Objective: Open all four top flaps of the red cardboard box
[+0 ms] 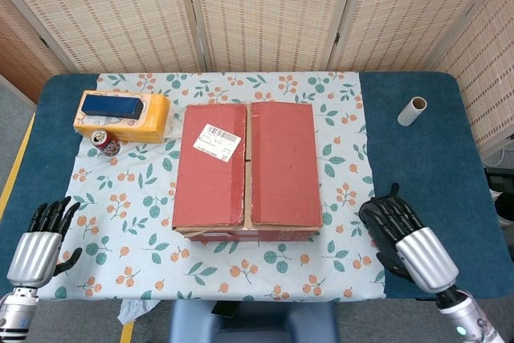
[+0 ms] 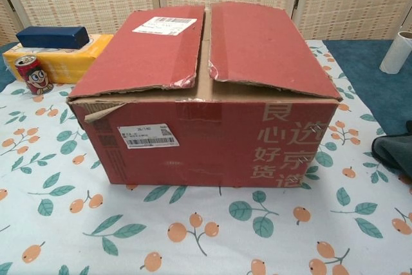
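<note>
Metallic and black, the left hand [image 1: 36,242] is hovering at the near left edge of the table, fingers spread apart and holding nothing. At the near right, the right hand [image 1: 405,238] is hanging over a dark cloth [image 1: 376,213] lying on the blue table [image 1: 434,150], its fingers extended and parted, gripping nothing; whether the fingertips are touching the cloth cannot be told. Only the head view is showing the two hands.

Between them, in the middle of the floral tablecloth [image 1: 120,190], the red cardboard box [image 1: 247,168] is sitting with both of its outer top flaps lying down, a narrow gap running between them along the middle. A white shipping label [image 1: 218,143] is sticking to the left flap, and in the chest view another small label [image 2: 147,136] is showing on the front wall, with pale printed characters on the right part of that wall.

Farther back on the left, a small red can [image 1: 104,141] is standing just in front of a yellow box [image 1: 148,116], and a dark blue box [image 1: 112,105] is resting on top of that. Far right, well apart from the rest, a cardboard tube [image 1: 412,110] is standing on the blue surface. Woven screen panels [image 1: 265,10] are standing behind the table.
</note>
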